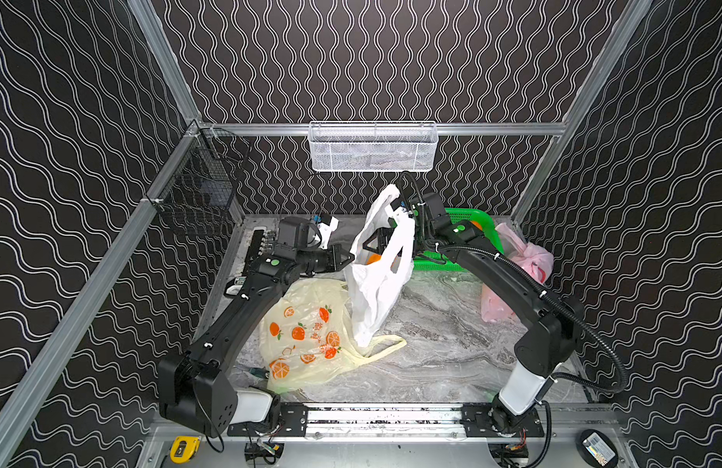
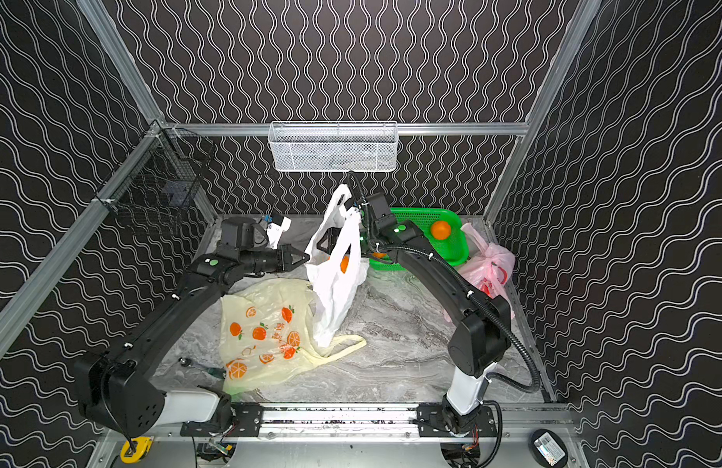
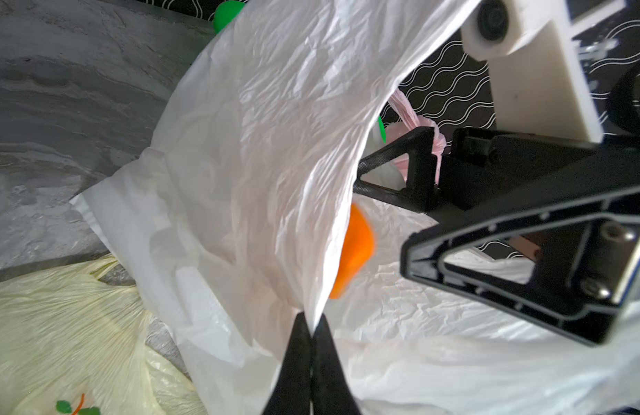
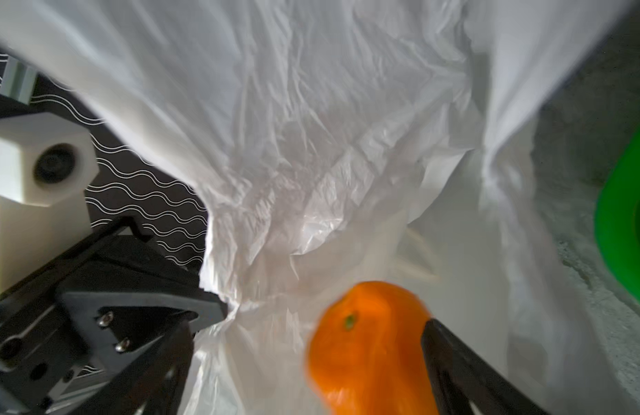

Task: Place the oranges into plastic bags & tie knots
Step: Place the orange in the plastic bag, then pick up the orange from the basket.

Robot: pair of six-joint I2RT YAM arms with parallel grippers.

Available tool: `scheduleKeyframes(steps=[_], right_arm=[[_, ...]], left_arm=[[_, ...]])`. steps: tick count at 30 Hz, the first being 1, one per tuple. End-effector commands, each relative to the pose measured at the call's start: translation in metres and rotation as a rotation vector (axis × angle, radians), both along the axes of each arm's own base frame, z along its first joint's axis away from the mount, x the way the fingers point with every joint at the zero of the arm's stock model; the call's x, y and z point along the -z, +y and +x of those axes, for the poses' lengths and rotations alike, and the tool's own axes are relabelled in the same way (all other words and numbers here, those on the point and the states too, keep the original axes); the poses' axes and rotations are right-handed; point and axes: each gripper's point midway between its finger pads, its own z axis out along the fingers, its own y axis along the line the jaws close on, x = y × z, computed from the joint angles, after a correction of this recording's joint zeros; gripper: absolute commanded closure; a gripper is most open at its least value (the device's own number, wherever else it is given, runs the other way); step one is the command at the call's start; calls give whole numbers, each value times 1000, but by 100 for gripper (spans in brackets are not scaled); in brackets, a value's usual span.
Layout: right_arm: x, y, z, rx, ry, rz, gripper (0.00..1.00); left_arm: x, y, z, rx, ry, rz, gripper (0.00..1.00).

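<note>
The white plastic bag hangs upright at mid-table. My left gripper is shut on its rim. My right gripper reaches into the bag's mouth from the other side, jaws wide open. A blurred orange lies between its fingers, against one finger and clear of the other. Another orange sits in the green basket. The pale yellow bag lies flat in front. The pink bag sits at the right edge with a knotted top.
A white mesh basket hangs on the back wall and a black wire basket on the left rail. A power strip lies at the table's left edge. A yellow tape measure sits below the front rail.
</note>
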Motion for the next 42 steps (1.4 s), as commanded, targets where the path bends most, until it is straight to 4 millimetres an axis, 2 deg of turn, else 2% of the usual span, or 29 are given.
scheduleKeyframes(steps=[1,5,11,14,15,16,19,22,26,31,32,33,34,37,42], right_arm=[[-26,-7,-1,27,-89,11,0],[-43,-37,2,168,-198,-5,0],[-55,-111,8,440,-302,-37,0],[-44,-151,17,570,-256,-35,0],[-37,-172,24,631,-235,-39,0],[-28,-186,28,671,-204,-41,0],[-3,-210,41,719,-140,-68,0],[16,-215,58,708,-117,-134,0],[54,-218,86,700,15,-213,0],[99,-219,125,692,91,-271,0],[102,-218,132,685,107,-269,0],[121,-215,139,656,157,-274,1],[128,-209,146,625,174,-268,1],[145,-189,158,540,233,-237,2],[171,-170,174,515,290,-163,3]], left_arm=[[9,12,4,-30,-10,88,100],[19,25,7,-68,-3,184,100],[32,37,9,-83,1,288,100],[35,42,9,-85,0,325,100],[36,44,9,-85,-2,338,100],[37,45,10,-88,0,352,100],[38,49,10,-90,-4,378,100],[36,51,9,-96,-10,386,100],[35,51,10,-106,-14,384,100],[36,50,9,-92,-13,389,100],[37,50,9,-89,-17,398,100],[37,50,8,-86,-17,411,100],[37,49,7,-83,-18,419,100],[38,46,3,-72,-24,439,100],[39,40,-5,-51,-43,482,100]])
